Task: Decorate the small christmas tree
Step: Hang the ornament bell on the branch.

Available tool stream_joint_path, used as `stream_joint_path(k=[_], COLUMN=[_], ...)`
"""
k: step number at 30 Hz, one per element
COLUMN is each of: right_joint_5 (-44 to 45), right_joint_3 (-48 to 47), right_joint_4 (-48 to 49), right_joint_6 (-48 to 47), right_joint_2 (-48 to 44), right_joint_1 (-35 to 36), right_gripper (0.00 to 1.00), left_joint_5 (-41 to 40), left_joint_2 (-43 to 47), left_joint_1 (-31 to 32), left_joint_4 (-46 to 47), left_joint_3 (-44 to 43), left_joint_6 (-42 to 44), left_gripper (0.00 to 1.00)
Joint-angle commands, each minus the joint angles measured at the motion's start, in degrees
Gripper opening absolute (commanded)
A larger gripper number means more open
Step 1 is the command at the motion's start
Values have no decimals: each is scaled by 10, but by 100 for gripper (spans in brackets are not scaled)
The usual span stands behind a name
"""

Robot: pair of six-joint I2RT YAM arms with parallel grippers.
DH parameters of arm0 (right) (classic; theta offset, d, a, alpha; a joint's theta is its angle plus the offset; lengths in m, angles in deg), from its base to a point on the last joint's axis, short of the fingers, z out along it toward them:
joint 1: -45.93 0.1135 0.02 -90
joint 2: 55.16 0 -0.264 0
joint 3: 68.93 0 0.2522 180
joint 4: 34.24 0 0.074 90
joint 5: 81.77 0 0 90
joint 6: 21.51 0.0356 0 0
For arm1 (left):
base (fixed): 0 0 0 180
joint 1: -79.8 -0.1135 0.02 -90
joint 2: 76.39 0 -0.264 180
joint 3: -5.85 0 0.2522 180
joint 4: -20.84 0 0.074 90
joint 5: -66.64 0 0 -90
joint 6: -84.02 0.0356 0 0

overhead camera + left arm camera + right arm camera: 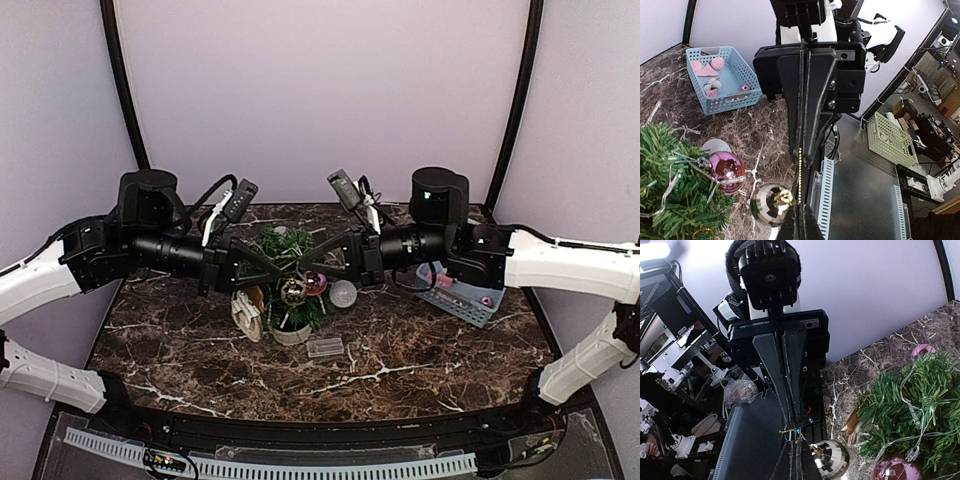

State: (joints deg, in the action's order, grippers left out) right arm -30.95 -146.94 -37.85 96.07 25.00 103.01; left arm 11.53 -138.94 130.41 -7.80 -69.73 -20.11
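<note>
A clear plastic box (pixel 324 347) lies nearest on the dark marble worktop (pixel 180 350). Just behind it, mid-worktop, stands the small christmas tree (pixel 278 245) in its pale pot (pixel 291 335), with a pink ball (pixel 316 283) against its branches. Over the tree the left hand (pixel 799 220) and right hand (pixel 796 460) meet tip to tip. Each is pressed together on the gold cord (pixel 799 175) of a striped silver ball (pixel 293 291). Further back on the right sits a blue basket (pixel 470 312) holding pink pieces.
</note>
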Motion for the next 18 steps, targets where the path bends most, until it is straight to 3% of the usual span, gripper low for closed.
stream_joint_path(k=[1,18], right_joint_5=[23,82], right_joint_3=[5,36], right_joint_4=[19,10], right_joint_6=[15,36], right_joint_2=[10,25], right_joint_1=[11,35], right_gripper=[0,0], left_joint_5=[-18,-63], left_joint_2=[29,52], left_joint_1=[4,11], left_joint_4=[-28,19], left_joint_3=[24,95], left_joint_6=[-6,-43], left_gripper=[0,0])
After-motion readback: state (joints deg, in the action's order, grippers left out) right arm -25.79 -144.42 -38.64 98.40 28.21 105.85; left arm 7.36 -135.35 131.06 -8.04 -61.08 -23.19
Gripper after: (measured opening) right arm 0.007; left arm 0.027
